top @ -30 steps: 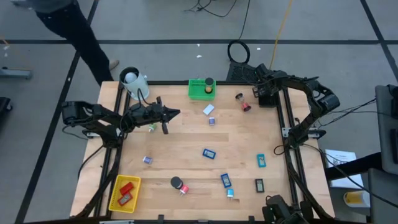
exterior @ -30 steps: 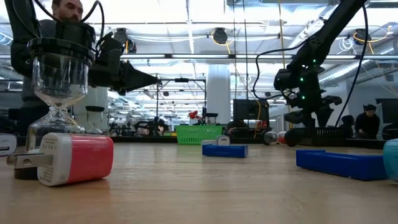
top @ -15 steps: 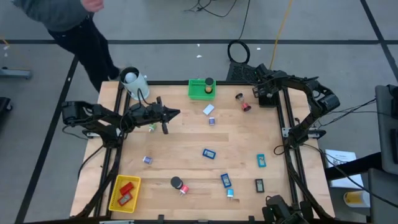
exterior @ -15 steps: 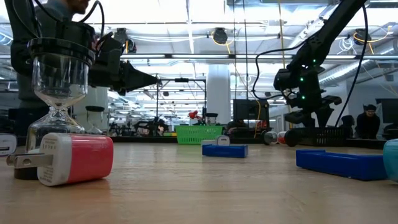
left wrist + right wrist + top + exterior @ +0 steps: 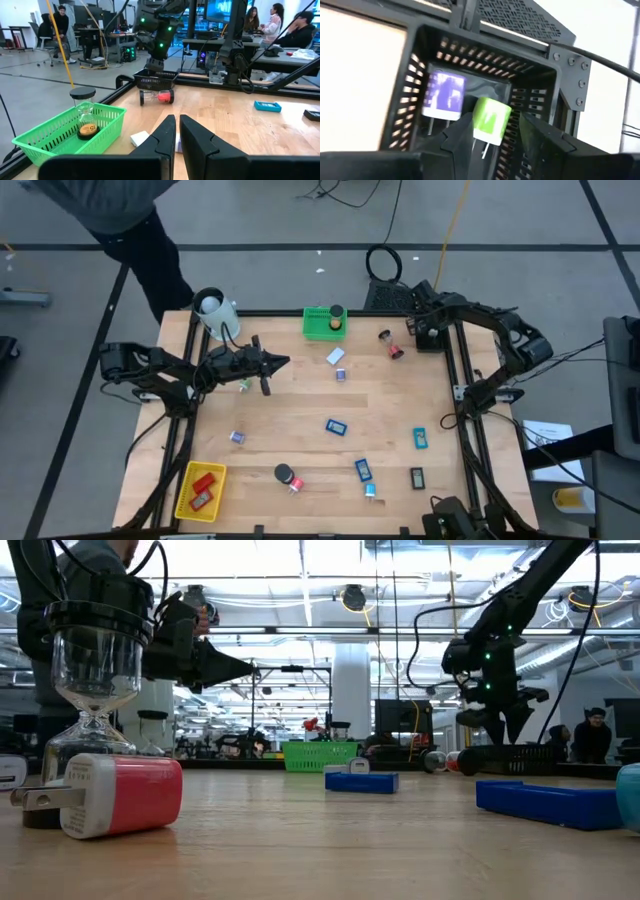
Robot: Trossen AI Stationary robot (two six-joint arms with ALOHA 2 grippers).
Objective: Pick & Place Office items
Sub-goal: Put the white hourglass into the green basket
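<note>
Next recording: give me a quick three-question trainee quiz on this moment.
1. True or false: a sand timer stands inside the green basket.
2. Which basket is the right pincer over? A yellow, B green, C black.
3. Is the left pincer open or shut?

Key:
1. True.
2. C, the black basket at the table's far right corner.
3. Shut, and holding nothing.
</note>
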